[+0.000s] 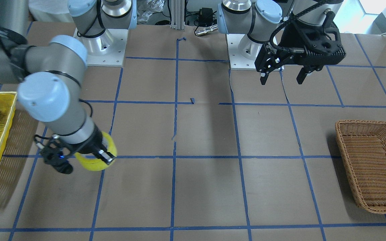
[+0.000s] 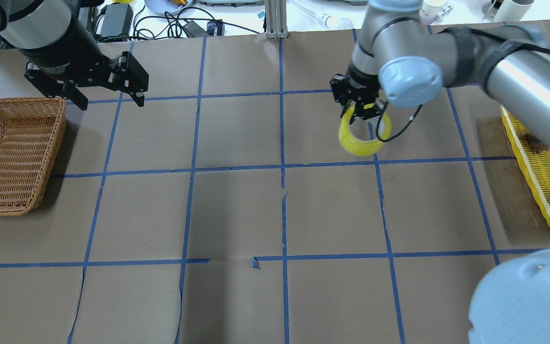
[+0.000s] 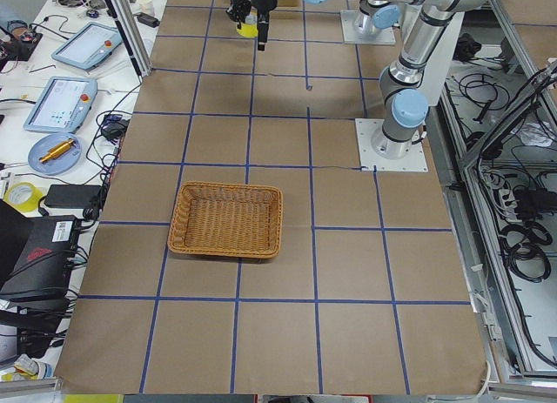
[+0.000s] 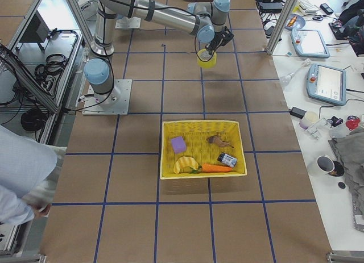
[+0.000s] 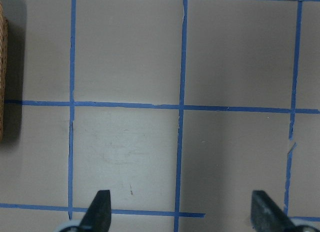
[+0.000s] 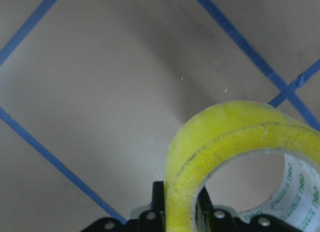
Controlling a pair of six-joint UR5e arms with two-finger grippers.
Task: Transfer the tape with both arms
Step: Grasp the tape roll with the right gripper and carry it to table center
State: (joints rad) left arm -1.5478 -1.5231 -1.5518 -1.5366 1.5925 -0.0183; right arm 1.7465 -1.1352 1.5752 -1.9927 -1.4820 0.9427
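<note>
The yellow tape roll (image 2: 364, 138) hangs from my right gripper (image 2: 364, 114), which is shut on the ring's wall and holds it above the table at the far right of the middle. It also shows in the front view (image 1: 96, 161), the right side view (image 4: 206, 57) and the right wrist view (image 6: 235, 152), where the jaws pinch its yellow rim. My left gripper (image 2: 111, 102) is open and empty, high over the far left of the table near the wicker basket. In the left wrist view its fingertips (image 5: 102, 207) stand wide apart over bare paper.
An empty brown wicker basket (image 2: 12, 153) sits at the left end of the table. A yellow basket (image 4: 202, 122) at the right end holds a purple block (image 4: 178, 144), a carrot, a banana and other small items. Blue tape lines grid the brown paper.
</note>
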